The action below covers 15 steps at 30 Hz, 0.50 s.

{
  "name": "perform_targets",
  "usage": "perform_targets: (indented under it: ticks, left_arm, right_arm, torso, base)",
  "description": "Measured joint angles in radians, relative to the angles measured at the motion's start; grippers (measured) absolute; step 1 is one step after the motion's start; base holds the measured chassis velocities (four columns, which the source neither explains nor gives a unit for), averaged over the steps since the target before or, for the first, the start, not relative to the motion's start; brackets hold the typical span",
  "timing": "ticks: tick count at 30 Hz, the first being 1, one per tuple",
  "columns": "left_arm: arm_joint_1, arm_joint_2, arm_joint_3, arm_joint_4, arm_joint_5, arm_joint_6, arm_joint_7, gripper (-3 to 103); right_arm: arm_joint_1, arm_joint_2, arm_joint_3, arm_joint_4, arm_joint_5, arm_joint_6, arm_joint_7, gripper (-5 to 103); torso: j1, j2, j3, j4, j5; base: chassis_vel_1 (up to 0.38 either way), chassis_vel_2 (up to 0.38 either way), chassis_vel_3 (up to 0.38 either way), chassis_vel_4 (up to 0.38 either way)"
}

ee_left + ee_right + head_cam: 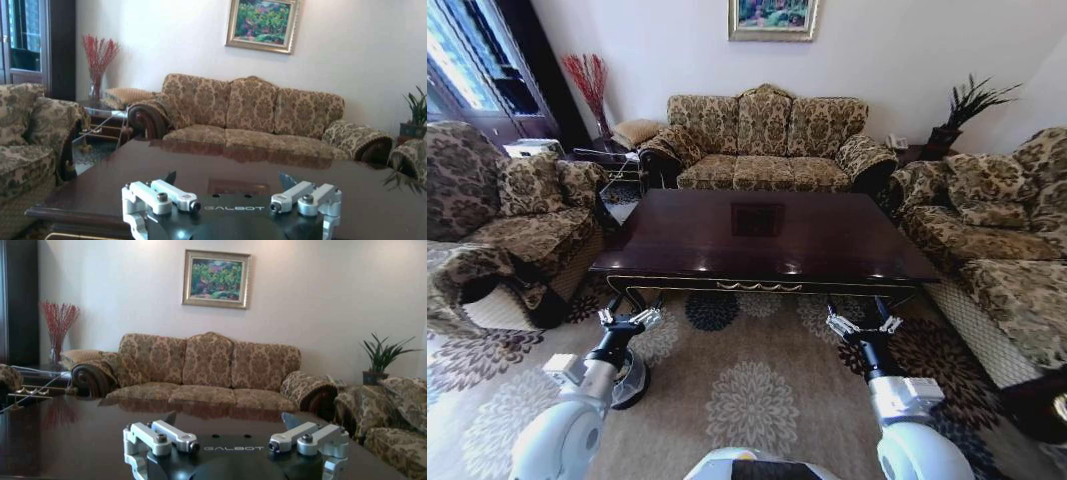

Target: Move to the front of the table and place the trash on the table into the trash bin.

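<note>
The table point(827, 245), dark glossy reddish-brown wood, stands straight ahead with its near edge just beyond both grippers; its top reflects the room. The trash is out of view. The trash bin point(635, 385), round and black with a pale liner, stands on the rug beside my left arm, which partly hides it. My left gripper point(630, 320) hovers low before the table's front left, open and holding nothing. My right gripper point(864, 325) hovers before the front right, also open. In the wrist views, the left gripper point(229, 179) and right gripper point(230, 419) point across the table point(267, 165) point(67, 440).
A three-seat patterned sofa point(767, 140) stands behind the table. Matching sofas flank it at the left point(517, 220) and right point(997, 240). A flowered rug point(747, 400) covers the floor under me. A side table with a red-twig vase point(587, 80) stands far left, a potted plant point(967, 105) far right.
</note>
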<state>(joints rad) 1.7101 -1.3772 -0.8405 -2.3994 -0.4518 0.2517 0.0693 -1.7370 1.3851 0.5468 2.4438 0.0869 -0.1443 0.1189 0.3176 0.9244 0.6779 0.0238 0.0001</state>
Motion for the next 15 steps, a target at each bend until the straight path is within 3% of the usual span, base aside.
perform_targets:
  ticks: [15]
  left_arm:
    - [0.000,0.000,0.000,0.000,0.000,0.000,0.000,100]
  right_arm:
    - [0.000,0.000,0.000,0.000,0.000,0.000,0.000,100]
  torso:
    - [0.000,0.000,0.000,0.0000,-0.0001]
  base:
    - [0.000,0.000,0.000,0.000]
